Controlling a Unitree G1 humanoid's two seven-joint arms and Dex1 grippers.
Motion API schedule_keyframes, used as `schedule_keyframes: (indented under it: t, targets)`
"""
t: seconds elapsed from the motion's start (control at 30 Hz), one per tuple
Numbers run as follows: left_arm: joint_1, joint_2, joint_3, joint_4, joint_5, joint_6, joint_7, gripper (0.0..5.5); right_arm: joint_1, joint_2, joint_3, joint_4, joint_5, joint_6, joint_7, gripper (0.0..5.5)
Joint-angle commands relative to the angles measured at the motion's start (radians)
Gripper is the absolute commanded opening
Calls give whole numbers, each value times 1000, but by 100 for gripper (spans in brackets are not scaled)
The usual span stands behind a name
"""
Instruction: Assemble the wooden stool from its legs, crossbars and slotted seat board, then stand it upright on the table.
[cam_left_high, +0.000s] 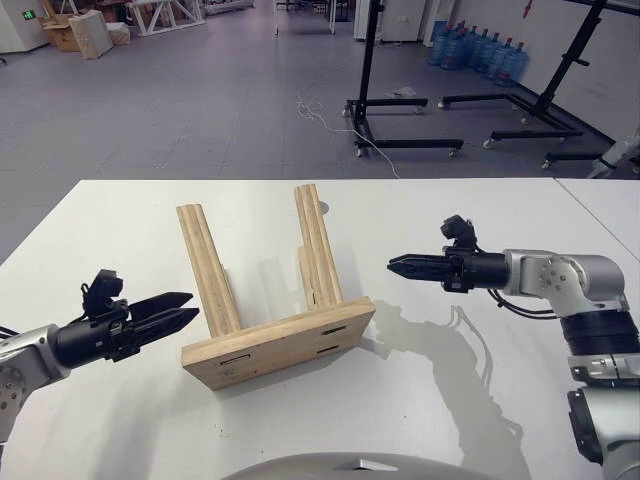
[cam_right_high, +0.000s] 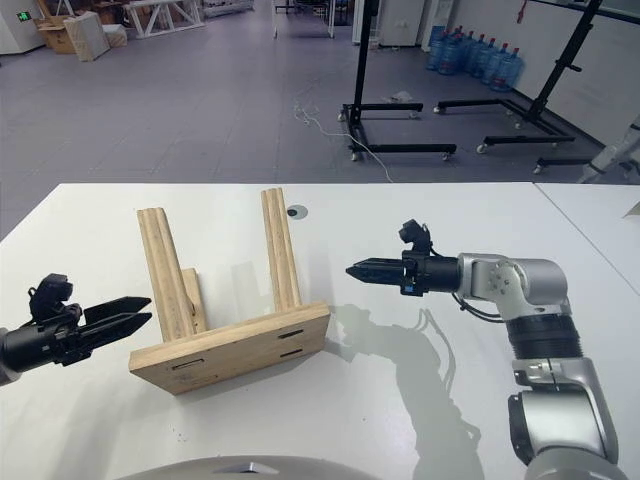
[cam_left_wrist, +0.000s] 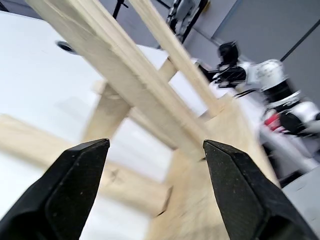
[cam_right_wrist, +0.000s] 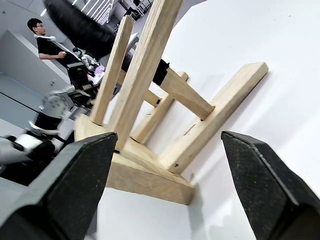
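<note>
Stool lies sideways mid-frame, legs pointing up-frame, between the open left pincer, nearer, and open right pincer.

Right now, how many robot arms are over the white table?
2. The silver-and-black left arm is left of the pale wooden stool, which lies on its side; the silver-and-black right arm is on its right. Neither touches it.

Stool lies sideways on the table, between left gripper and right gripper; neither touches it.
</note>
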Motion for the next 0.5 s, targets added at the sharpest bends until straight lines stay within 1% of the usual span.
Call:
schedule_keyframes:
  t: [0.03,0.1,0.13,0.2,0.3,0.5]
  targets:
    - [143,103,6,42,338,-333,-51,341,145,-9,31,-90,-153,-348,63,382]
    - [258,118,-17,20,506,-526,-78,341,210,-21,64,-107,-244,-559,125,382]
    - [289,106,-27,-8,543,-581,-82,341,229,-19,80,-109,-276,-634,147,382]
    - [295,74,-65,-38,577,-652,-79,341,238,9,106,-104,-313,-714,150,382]
    - [283,66,-120,-61,630,-689,-52,341,213,52,144,-73,-341,-753,148,382]
    - [229,33,-146,-127,583,-657,-23,341,144,105,205,-8,-366,-751,171,382]
